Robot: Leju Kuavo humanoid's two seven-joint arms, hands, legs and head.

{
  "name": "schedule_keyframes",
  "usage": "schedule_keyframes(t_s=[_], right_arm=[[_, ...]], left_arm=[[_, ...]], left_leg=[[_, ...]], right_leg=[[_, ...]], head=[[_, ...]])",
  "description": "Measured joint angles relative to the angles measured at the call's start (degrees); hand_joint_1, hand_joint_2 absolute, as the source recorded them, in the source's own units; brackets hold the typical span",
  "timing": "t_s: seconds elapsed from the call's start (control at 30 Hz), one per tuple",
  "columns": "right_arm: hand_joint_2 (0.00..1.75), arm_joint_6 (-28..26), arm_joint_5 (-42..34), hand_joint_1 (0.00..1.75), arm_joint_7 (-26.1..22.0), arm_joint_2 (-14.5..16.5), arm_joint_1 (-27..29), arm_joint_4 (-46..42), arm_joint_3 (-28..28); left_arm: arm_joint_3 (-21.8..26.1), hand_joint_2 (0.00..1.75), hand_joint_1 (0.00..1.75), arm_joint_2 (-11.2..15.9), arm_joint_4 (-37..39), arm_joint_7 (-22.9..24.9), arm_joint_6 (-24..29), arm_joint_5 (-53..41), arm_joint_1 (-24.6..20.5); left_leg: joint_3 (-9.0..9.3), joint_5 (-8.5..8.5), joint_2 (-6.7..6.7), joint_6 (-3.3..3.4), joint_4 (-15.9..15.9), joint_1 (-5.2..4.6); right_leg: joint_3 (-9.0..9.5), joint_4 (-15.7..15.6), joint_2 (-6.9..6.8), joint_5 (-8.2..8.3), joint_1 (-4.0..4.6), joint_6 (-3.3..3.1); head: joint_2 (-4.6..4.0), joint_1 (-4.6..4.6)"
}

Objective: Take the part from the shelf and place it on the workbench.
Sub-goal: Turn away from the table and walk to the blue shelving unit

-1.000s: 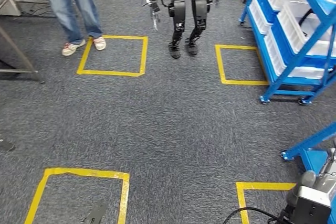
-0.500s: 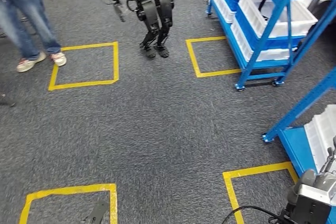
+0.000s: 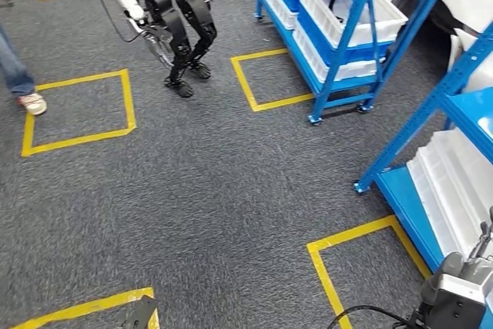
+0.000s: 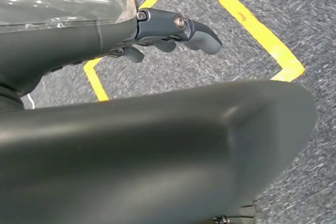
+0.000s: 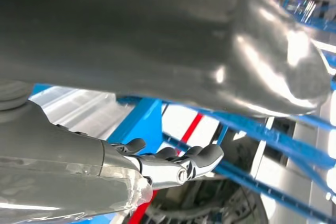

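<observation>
Change since earlier frames: the whole head view has swung. The camera turned towards the shelves; the floor items themselves did not move.

Head view
- Right hand [image 3: 459, 298]: raised and held forward at the lower right, fingers pointing ahead.
- Near shelf [image 3: 407, 206]: blue frame just ahead of the right hand. White trays [image 3: 447, 182] sit on its low level, tilted outward, likely so parts are easy to pick.
- Far shelf [image 3: 343, 44]: well beyond the right hand, with white bins.
- Left hand [image 3: 139, 315]: a dark tip over a yellow floor square [image 3: 82, 310].
- Second robot [image 3: 174, 13] and a person's shoe [image 3: 31, 103]: well ahead of the left hand.
- Part: cannot be told apart from here; presumably in a tray.

Left wrist view
- Left hand [image 4: 158, 30]: fingers stretched out and apart, holding nothing, with carpet and yellow tape beyond them.

Right wrist view
- Right hand [image 5: 166, 166]: fingers straight and loose, nothing in them, with blue shelf rails just past the fingertips.

Judgement: this fits either an approach to the shelf with free hands or a return to it after a delivery.
</observation>
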Motion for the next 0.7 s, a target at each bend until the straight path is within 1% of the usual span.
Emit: schedule_keyframes(t_s=[0.03,0.07,0.1,0.13,0.17,0.2,0.23,0.27,0.3,0.33,0.37,0.4,0.43,0.47,0.5,0.53,0.57,0.6,0.63,0.67,0.7], right_arm=[[0.00,0.00,-0.02,0.00,0.00,0.02,0.06,0.03,-0.01],[0.00,0.00,-0.04,0.00,0.00,0.03,0.12,0.05,-0.02],[0.00,0.00,-0.04,0.00,0.00,0.04,0.14,0.08,-0.04],[0.00,-0.01,-0.05,0.00,0.00,0.04,0.15,0.09,-0.05],[0.00,-0.01,-0.04,0.00,0.01,0.04,0.13,0.10,-0.05],[0.00,-0.02,-0.04,0.00,0.01,0.06,0.07,0.10,-0.05],[0.00,-0.04,-0.04,0.00,0.00,0.10,0.02,0.10,-0.05],[0.00,-0.07,-0.04,0.00,-0.01,0.15,0.02,0.09,-0.06],[0.00,-0.10,-0.08,0.00,-0.02,0.20,0.09,0.07,-0.10],[0.00,-0.14,-0.13,0.00,-0.04,0.23,0.21,0.00,-0.14],[0.00,-0.19,-0.19,0.00,-0.11,0.31,0.30,-0.10,-0.21],[0.00,-0.22,-0.27,0.00,-0.20,0.41,0.28,-0.19,-0.28],[0.00,-0.22,-0.33,0.00,-0.32,0.56,0.19,-0.27,-0.32],[0.00,-0.22,-0.39,0.00,-0.46,0.75,0.09,-0.30,-0.37],[0.00,-0.20,-0.44,0.00,-0.55,0.88,0.02,-0.26,-0.40],[0.00,-0.17,-0.48,0.00,-0.61,0.99,0.02,-0.21,-0.44],[0.00,-0.16,-0.51,0.00,-0.65,1.08,0.04,-0.17,-0.49],[0.00,-0.16,-0.55,0.00,-0.66,1.14,0.06,-0.13,-0.52],[0.00,-0.15,-0.57,0.00,-0.67,1.20,0.07,-0.11,-0.56],[0.00,-0.15,-0.59,0.00,-0.68,1.26,0.07,-0.10,-0.57],[0.00,-0.15,-0.61,0.00,-0.68,1.30,0.06,-0.10,-0.57]], left_arm=[[0.01,0.00,0.00,0.02,0.00,0.01,0.01,0.00,0.06],[0.02,0.00,0.00,0.04,0.00,0.02,0.01,0.00,0.06],[0.03,0.00,0.00,0.05,0.00,0.02,0.01,0.00,0.04],[0.03,0.00,0.00,0.05,0.00,0.02,0.01,-0.01,0.02],[0.03,0.00,0.00,0.04,0.00,0.01,0.01,-0.01,0.00],[0.03,0.00,0.00,0.04,0.00,0.01,0.01,-0.01,-0.01],[0.03,0.00,0.00,0.05,0.00,0.00,0.01,0.01,-0.01],[0.03,0.00,0.00,0.05,0.00,-0.01,0.00,0.02,-0.02],[0.03,0.00,0.00,0.04,0.00,-0.03,-0.01,0.03,-0.06],[0.03,0.00,0.00,0.02,0.00,-0.04,-0.02,0.05,-0.12],[0.03,0.00,0.00,-0.01,0.00,-0.07,-0.03,0.06,-0.21],[0.02,0.00,0.00,-0.02,0.00,-0.10,-0.02,0.08,-0.27],[0.02,0.00,0.00,-0.02,0.00,-0.11,-0.02,0.10,-0.28],[0.02,0.00,0.00,-0.01,0.00,-0.13,-0.01,0.13,-0.23],[0.02,0.00,0.00,0.02,0.00,-0.13,-0.01,0.16,-0.12],[0.03,0.00,0.00,0.05,0.00,-0.12,-0.01,0.21,0.00],[0.04,0.00,0.00,0.07,0.00,-0.11,-0.01,0.26,0.09],[0.06,0.00,0.00,0.10,0.00,-0.11,-0.01,0.31,0.12],[0.07,0.00,0.00,0.13,0.00,-0.10,0.00,0.34,0.08],[0.07,0.00,0.00,0.16,0.00,-0.10,-0.01,0.34,0.04],[0.07,0.00,0.00,0.19,0.00,-0.10,0.00,0.34,0.00]], left_leg=[[0.20,-0.24,0.73,0.00,0.01,-0.01],[0.46,-0.49,1.39,-0.08,0.01,0.00],[0.79,-0.77,1.99,-0.21,0.02,0.01],[1.22,-1.10,2.53,-0.40,0.01,0.02],[1.65,-1.43,3.03,-0.65,-0.03,-0.01],[1.97,-1.74,3.49,-0.95,-0.04,-0.10],[2.19,-1.99,3.96,-1.25,-0.06,-0.23],[2.33,-2.17,4.47,-1.54,-0.14,-0.34],[2.50,-2.30,5.06,-1.83,-0.26,-0.42],[2.74,-2.55,5.38,-2.13,-0.38,-0.36],[2.87,-2.97,4.94,-2.38,-0.13,-0.26],[2.51,-3.77,4.01,-2.54,1.00,-0.19],[1.43,-5.06,2.72,-2.62,3.40,-0.12],[-0.40,-6.56,1.53,-2.60,6.94,-0.13],[-2.64,-7.94,0.94,-2.59,10.87,-0.18],[-4.70,-8.65,0.67,-2.58,14.10,-0.23],[-6.02,-8.27,0.56,-2.54,15.57,-0.28],[-6.32,-6.75,0.46,-2.46,14.87,-0.31],[-5.65,-4.36,0.21,-2.34,12.17,-0.31],[-4.45,-1.93,-0.52,-2.19,8.57,-0.25],[-3.15,-0.27,-1.39,-2.07,5.10,-0.13]], right_leg=[[-1.51,2.55,-0.32,-0.47,-0.20,0.27],[-2.02,3.03,-0.53,0.19,-0.37,0.46],[-1.37,1.22,-0.79,1.85,-0.48,0.53],[0.22,-2.38,-1.37,4.14,-0.49,0.47],[2.05,-6.19,-2.64,5.90,-0.28,0.26],[3.50,-9.30,-3.84,7.04,0.09,-0.14],[4.30,-11.15,-4.84,7.41,0.47,-0.59],[4.44,-11.71,-5.32,7.09,0.83,-1.06],[4.33,-11.88,-4.91,6.97,1.03,-1.49],[4.39,-12.06,-4.34,6.91,0.89,-1.90],[4.60,-12.35,-3.70,6.92,0.76,-2.23],[4.89,-12.65,-3.11,6.96,0.60,-2.61],[5.19,-12.88,-2.50,6.97,0.43,-2.96],[5.36,-12.94,-1.84,6.87,0.47,-3.23],[5.49,-12.93,-1.12,6.77,0.50,-3.48],[5.65,-12.93,-0.25,6.67,0.56,-3.61],[5.84,-12.92,0.62,6.54,0.61,-3.68],[6.09,-12.91,1.49,6.41,0.64,-3.67],[6.39,-12.89,2.36,6.24,0.63,-3.60],[6.65,-12.86,3.10,6.04,0.60,-3.45],[6.78,-12.69,3.87,5.82,0.65,-3.22]], head=[[0.00,0.00],[0.00,-0.01],[0.00,0.00],[0.00,0.00],[0.00,-0.02],[0.00,-0.02],[0.00,-0.06],[0.00,-0.09],[0.00,-0.09],[0.01,-0.10],[0.01,-0.13],[0.01,-0.16],[0.01,-0.26],[0.00,-0.33],[0.00,-0.37],[0.00,-0.40],[0.00,-0.39],[0.00,-0.40],[0.00,-0.40],[0.00,-0.40],[0.00,-0.38]])
